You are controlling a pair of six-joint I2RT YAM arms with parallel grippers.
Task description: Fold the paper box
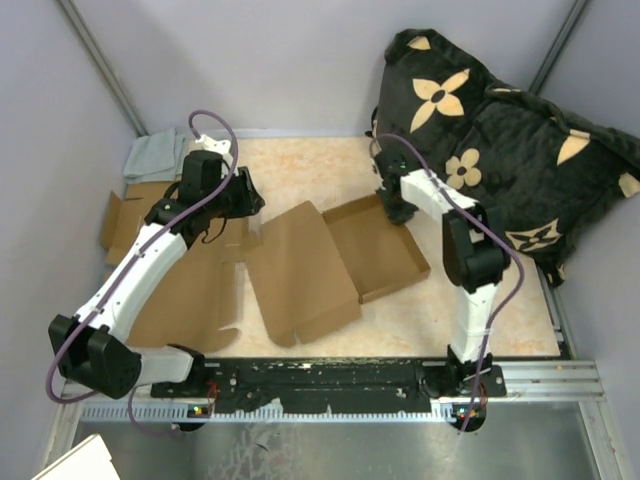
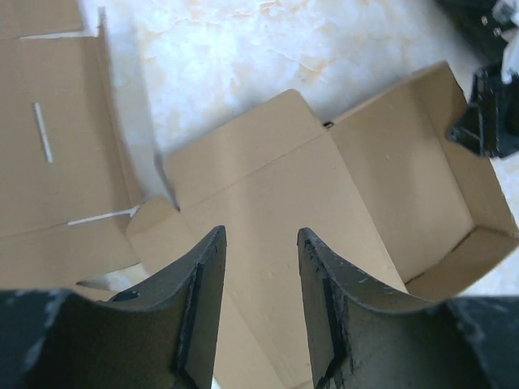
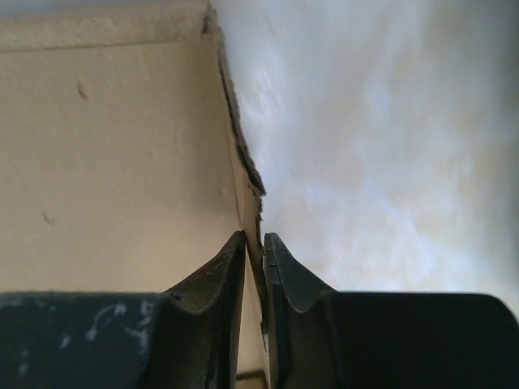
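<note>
The brown paper box (image 1: 330,262) lies in the middle of the table, its lid panel flat and its tray half (image 2: 413,174) with walls partly raised. My right gripper (image 1: 398,208) is at the tray's far right wall; in the right wrist view it (image 3: 255,241) is shut on the thin edge of that box wall (image 3: 243,170). My left gripper (image 1: 245,200) hovers over the box's left side; in the left wrist view it (image 2: 259,235) is open and empty above the flat lid panel (image 2: 268,194).
Flat unfolded cardboard blanks (image 1: 185,285) lie at the left under the left arm. A grey cloth (image 1: 152,155) sits at the back left. A black cushion with tan flower marks (image 1: 500,140) fills the back right corner.
</note>
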